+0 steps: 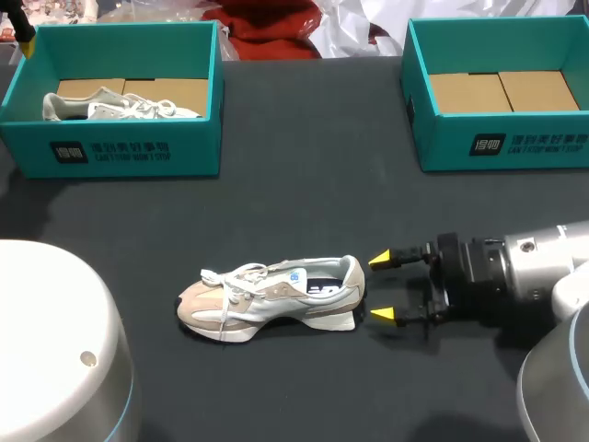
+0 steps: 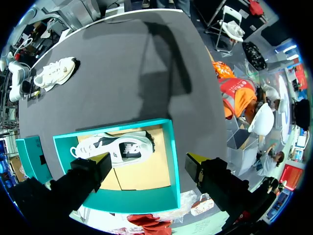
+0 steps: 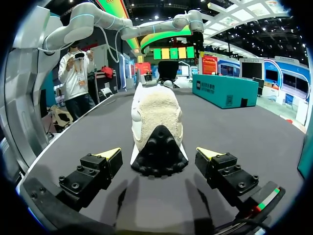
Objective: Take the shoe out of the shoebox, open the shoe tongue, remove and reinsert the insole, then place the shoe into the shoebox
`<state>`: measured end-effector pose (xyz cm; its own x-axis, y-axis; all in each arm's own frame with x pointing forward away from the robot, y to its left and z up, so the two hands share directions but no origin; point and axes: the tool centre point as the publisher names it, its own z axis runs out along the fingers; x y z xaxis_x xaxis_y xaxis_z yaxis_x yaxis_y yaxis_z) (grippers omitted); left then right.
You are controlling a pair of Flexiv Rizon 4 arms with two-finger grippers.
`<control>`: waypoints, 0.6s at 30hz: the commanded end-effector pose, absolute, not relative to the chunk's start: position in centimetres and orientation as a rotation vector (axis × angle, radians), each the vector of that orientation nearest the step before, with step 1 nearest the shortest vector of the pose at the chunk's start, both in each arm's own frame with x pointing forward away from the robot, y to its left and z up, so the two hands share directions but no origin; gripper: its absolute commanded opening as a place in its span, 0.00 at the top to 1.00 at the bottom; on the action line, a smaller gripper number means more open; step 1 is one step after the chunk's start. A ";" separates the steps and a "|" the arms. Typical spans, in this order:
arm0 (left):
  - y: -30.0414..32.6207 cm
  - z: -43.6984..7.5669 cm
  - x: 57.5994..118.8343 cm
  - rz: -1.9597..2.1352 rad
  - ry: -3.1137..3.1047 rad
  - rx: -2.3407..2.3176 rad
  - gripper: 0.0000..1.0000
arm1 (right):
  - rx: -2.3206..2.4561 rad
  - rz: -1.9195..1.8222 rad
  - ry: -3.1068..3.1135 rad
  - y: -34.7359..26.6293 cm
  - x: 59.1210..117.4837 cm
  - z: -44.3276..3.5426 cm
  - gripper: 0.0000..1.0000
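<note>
**Heel dead ahead of the spread right gripper**

The shoe point(image 1: 267, 299) lies on its sole on the table point(image 1: 304, 203), out of either box. Its long axis runs straight away from the right gripper point(image 1: 384, 287). The heel point(image 1: 350, 290) is the near end and the toe points directly away. The right wrist view shows the same line-up, with the heel centred just ahead of the gap between the fingers. The fingers stand spread wider than the heel, one to each side, and touch nothing. A short straight advance would likely bring the heel between them.

The left gripper point(image 2: 146, 157) is well apart from this shoe. It hangs spread and empty above the left shoebox point(image 2: 173, 156), which holds a second shoe point(image 2: 115, 147) lying beneath its fingers. The right arm is therefore much the nearer one for whatever comes next on the table shoe.

Bare table surrounds the shoe on both flanks and beyond the toe, so there is room to slide or turn it. The right shoebox point(image 1: 502, 147) stands off to the gripper's side, well clear of it, and shows only its cardboard floor. No table edge looks close enough to limit the approach.
</note>
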<state>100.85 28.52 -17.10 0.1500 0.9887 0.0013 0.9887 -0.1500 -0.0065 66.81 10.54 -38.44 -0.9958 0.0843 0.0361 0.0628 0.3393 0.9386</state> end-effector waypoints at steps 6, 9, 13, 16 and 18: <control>28.6 -17.1 100.8 0.002 -2.042 -2.378 0.00 | 0.140 1.788 2.578 12.5 67.2 -39.5 0.00; 28.6 -17.1 100.8 0.002 -2.042 -2.378 0.00 | 0.139 1.790 2.583 12.9 67.4 -39.7 0.00; 28.6 -17.1 100.8 0.002 -2.042 -2.378 0.00 | 0.138 1.796 2.586 13.2 67.5 -39.9 0.00; 28.6 -17.1 100.8 0.002 -2.042 -2.378 0.00 | 0.135 1.797 2.588 13.4 67.7 -40.0 0.00; 28.6 -17.1 100.8 0.002 -2.042 -2.378 0.00 | 0.134 1.798 2.589 13.6 67.8 -40.0 0.00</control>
